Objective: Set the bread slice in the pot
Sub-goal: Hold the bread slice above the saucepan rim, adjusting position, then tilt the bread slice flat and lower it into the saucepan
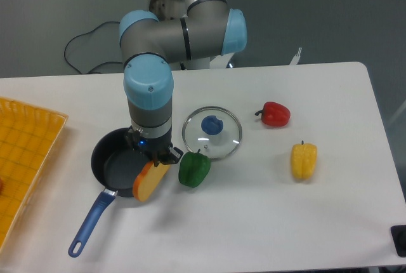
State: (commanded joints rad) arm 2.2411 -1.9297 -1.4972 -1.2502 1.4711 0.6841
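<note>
The bread slice (146, 183) is pale orange with a darker crust edge and hangs tilted over the right rim of the pot (113, 166). My gripper (156, 157) points straight down and is shut on the slice's upper end. The pot is a small dark saucepan with a long blue handle (89, 222) running toward the front left. Its inside looks bare. The arm's wrist hides the pot's far right rim.
A green bell pepper (193, 169) sits just right of the slice. A glass lid with a blue knob (212, 131) lies behind it. A red pepper (275, 114) and a yellow pepper (303, 160) lie further right. An orange tray (25, 159) stands at the left edge.
</note>
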